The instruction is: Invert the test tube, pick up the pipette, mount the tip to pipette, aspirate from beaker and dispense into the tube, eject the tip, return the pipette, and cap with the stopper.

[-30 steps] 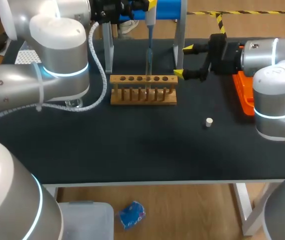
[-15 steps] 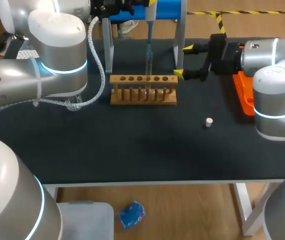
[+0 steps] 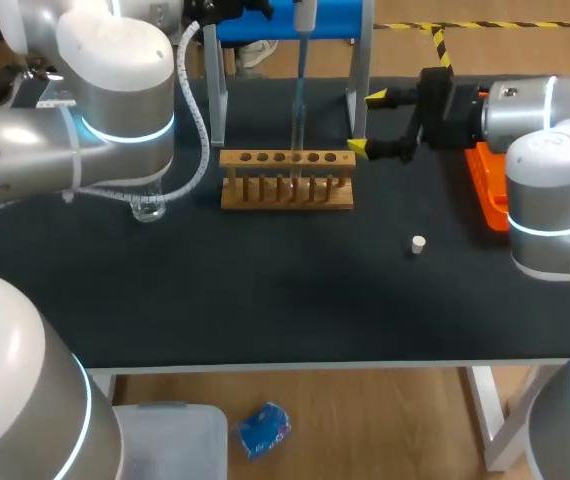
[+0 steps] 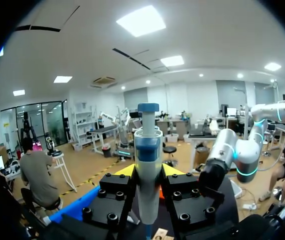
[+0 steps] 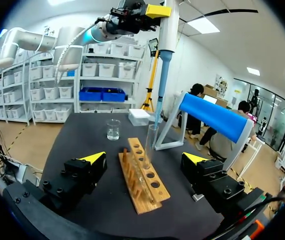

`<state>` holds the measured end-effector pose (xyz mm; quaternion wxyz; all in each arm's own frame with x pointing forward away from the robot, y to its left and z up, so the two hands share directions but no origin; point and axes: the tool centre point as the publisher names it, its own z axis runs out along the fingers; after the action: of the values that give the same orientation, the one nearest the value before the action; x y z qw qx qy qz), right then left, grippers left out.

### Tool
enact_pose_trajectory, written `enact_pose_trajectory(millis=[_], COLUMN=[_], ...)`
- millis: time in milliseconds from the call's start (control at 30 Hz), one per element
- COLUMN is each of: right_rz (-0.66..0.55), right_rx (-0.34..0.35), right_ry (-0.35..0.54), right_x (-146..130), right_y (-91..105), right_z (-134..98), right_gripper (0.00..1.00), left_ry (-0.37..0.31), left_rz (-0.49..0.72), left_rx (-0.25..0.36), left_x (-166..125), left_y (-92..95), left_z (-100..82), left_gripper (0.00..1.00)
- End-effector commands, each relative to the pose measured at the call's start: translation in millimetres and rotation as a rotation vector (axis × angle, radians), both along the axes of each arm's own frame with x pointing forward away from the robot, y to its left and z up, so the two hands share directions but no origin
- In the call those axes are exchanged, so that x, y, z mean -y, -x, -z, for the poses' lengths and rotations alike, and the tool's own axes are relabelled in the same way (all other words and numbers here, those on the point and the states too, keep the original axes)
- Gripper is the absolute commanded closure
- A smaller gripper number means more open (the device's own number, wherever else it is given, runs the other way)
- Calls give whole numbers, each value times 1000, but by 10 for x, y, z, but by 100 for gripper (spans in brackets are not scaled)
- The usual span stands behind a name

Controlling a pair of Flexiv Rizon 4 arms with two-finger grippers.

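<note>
L tool (image 4: 148,171) is clamped on the pipette (image 4: 147,160), one finger on each side, holding it upright over the far-middle tabletop (image 3: 265,300). The pipette's thin lower end meets the mouth of the test tube (image 5: 149,142), which stands in the wooden rack (image 3: 287,180). R tool (image 3: 366,122) sits just right of the rack w/ fingers wide apart, gripping nothing. A glass beaker (image 3: 148,208) stands left of the rack. A small white stopper (image 3: 418,243) lies near-right of the rack, well apart from it.
</note>
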<state>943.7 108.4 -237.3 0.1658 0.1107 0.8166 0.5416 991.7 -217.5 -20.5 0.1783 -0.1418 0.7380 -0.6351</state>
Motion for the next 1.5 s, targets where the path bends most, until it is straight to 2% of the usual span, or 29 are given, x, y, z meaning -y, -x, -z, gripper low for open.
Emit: enact_pose_trajectory(millis=[33,400,500,767,1433,1500], right_rz=[0,0,0,0,0,0], right_rx=[1,1,1,1,1,1], right_ry=[-1,-1,-1,-1,-1,-1], right_x=[-1,-1,-1,-1,-1,-1], right_y=[2,2,2,2,2,2], right_z=[4,4,4,4,4,4], right_gripper=[0,0,0,0,0,0], left_ry=[-7,-30,-3,-40,-40,-32], left_rz=[0,13,20,16,15,15], left_rx=[-3,6,-1,-29,-35,-33], left_x=[23,54,64,46,37,-36], left_y=[9,38,55,132,141,89], left_z=[-59,-215,-279,-425,-430,-403], left_gripper=[100,100,100,100,100,100])
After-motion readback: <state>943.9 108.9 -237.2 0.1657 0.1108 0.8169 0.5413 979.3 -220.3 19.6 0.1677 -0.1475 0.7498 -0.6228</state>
